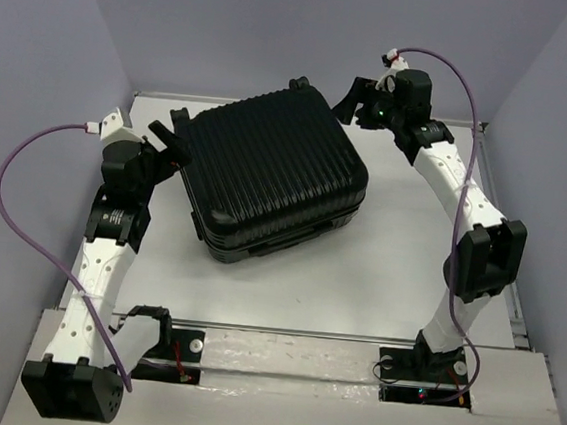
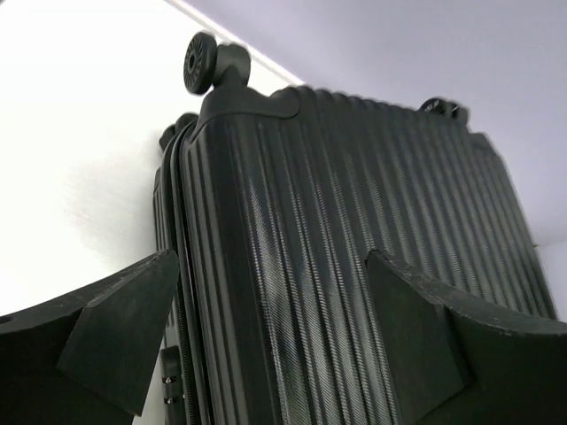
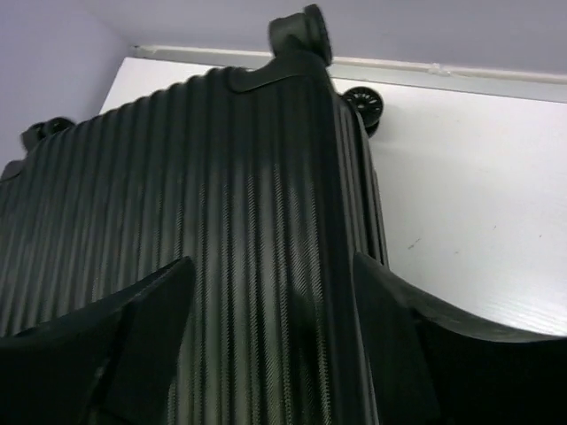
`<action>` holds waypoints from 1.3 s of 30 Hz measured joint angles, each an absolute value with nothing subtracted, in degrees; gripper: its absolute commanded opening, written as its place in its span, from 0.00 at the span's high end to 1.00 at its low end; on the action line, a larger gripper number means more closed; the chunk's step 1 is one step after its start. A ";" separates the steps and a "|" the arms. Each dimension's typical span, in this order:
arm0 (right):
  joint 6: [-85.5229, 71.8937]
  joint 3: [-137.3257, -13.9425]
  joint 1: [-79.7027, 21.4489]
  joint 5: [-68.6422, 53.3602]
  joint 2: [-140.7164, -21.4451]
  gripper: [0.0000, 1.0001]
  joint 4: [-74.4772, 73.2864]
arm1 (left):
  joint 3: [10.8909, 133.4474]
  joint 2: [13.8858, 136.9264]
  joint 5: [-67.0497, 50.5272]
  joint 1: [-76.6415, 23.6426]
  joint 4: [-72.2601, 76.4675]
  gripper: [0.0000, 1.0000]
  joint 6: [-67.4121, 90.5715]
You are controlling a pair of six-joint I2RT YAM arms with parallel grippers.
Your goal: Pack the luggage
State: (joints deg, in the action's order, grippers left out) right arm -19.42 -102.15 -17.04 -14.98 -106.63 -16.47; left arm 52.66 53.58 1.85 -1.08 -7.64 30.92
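Note:
The luggage (image 1: 272,171) is a black ribbed hard-shell suitcase lying shut and flat, turned at an angle, on the white table (image 1: 398,274). My left gripper (image 1: 167,141) hovers at its left corner, jaws wide open and holding nothing. In the left wrist view the ribbed shell (image 2: 354,248) fills the space beyond the left gripper (image 2: 273,266), with a wheel (image 2: 199,62) at the top. My right gripper (image 1: 353,99) sits at the far right corner, open and empty. The right wrist view shows the shell (image 3: 221,195) just past the right gripper (image 3: 273,266).
Grey-violet walls (image 1: 36,68) close in the table on three sides. A metal rail (image 1: 292,334) runs across the near edge by the arm bases. Purple cables (image 1: 9,196) loop off both arms. One suitcase wheel sticks out over bare table to the right.

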 measured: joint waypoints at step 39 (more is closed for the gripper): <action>-14.90 -24.21 -14.41 -23.49 -70.96 0.52 30.26 | 37.32 30.92 -31.09 -3.79 -21.04 0.01 20.38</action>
State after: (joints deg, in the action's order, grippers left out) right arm -14.90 -24.21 -14.41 -23.49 -70.96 30.26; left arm 37.32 30.92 -31.09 -3.79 -21.04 20.38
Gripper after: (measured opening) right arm 0.494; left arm 0.990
